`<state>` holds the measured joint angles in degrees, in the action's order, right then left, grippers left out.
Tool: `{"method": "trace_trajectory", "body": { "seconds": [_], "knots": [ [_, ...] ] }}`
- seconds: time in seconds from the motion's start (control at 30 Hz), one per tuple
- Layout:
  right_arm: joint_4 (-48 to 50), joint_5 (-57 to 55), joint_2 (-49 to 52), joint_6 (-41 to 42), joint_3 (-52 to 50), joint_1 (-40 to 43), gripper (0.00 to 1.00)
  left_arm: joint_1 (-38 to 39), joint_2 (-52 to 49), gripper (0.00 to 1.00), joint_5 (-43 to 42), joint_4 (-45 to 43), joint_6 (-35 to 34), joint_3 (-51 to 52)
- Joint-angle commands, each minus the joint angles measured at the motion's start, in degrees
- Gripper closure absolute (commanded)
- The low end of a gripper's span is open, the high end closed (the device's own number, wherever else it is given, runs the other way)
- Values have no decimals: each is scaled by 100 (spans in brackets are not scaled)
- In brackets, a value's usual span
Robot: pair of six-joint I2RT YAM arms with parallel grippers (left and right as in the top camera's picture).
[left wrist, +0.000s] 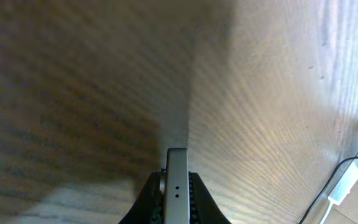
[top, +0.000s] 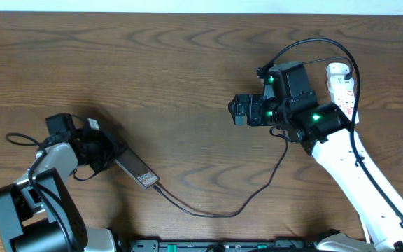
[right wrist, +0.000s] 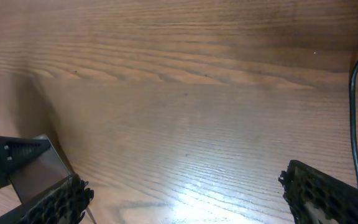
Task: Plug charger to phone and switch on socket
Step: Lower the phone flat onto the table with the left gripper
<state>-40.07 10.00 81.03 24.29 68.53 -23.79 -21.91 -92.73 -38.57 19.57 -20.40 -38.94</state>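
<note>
Wide bare table (top: 152,70) centre; charger (top: 219,215) loops across its front.

You're looking at a brown wood-grain table (top: 152,77), and a pale strip (top: 187,5) runs along its far edge.

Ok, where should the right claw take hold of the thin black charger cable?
Probably just behind its tip, at the free end of the flat dark smartphone, from straight above. The thin black charger cable hangs just above the wooden table there, away from the left claw clamping the phone's other end.
</note>
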Motion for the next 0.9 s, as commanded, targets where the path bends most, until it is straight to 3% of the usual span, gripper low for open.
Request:
{"method": "trace_trajectory", "body": {
  "seconds": [0.0, 0.37, 0.53, 0.87],
  "knots": [
    [-22, -87, -50, -81, 39, -31, 1, 13, 2, 93, 157, 15, -31, 166],
    [-22, -87, -50, -81, 39, -31, 1, 13, 2, 93, 162, -61, -74, 197],
    [-24, -87, -50, -81, 39, -31, 1, 13, 2, 79, 157, -61, -136, 197],
    [-26, -87, -50, -81, 39, -31, 1, 13, 2, 78, 157, -24, -136, 197]
  ]
}}
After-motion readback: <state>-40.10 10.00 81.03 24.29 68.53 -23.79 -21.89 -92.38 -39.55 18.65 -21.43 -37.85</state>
